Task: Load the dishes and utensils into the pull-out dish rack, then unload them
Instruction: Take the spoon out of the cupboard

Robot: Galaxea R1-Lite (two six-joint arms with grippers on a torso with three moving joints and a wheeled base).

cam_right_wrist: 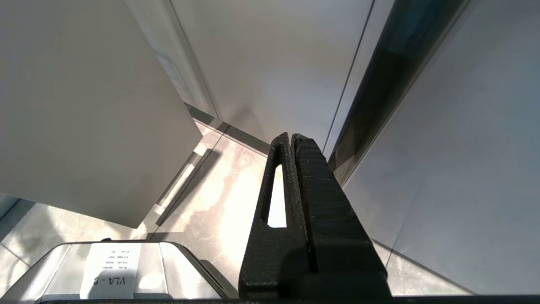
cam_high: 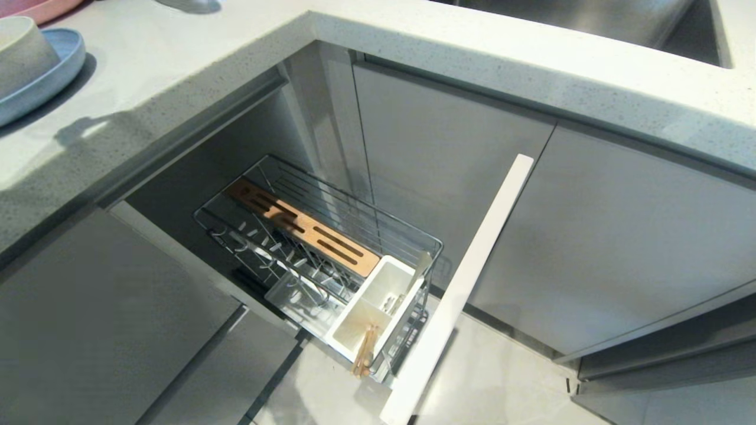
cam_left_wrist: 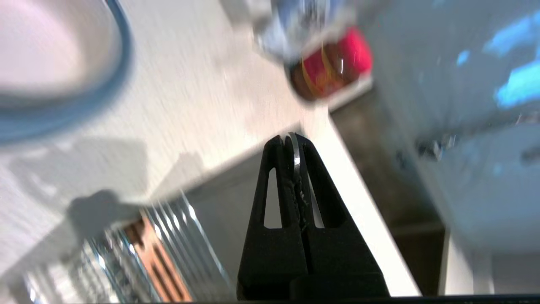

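Between the pressed-together fingers of the left gripper (cam_left_wrist: 294,141) sits nothing, above the counter edge by the rack (cam_high: 331,236). Chopsticks (cam_high: 364,349) stand in its caddy (cam_high: 378,307); bowl (cam_high: 23,53) and plate (cam_high: 50,77) wait on the counter (cam_high: 177,71). Right gripper (cam_right_wrist: 291,139), closed empty, hangs parked.

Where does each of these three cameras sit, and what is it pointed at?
Head view: high on the robot, looking down at the countertop and the pull-out dish rack with chopsticks in its caddy; no arm shows.
Left wrist view: behind the left gripper, shut on nothing, above the counter edge; bowl on blue plate beyond.
Right wrist view: behind the shut right gripper, low, facing cabinet fronts and floor.
Shared: head and left wrist views both show the rack's wooden strip.
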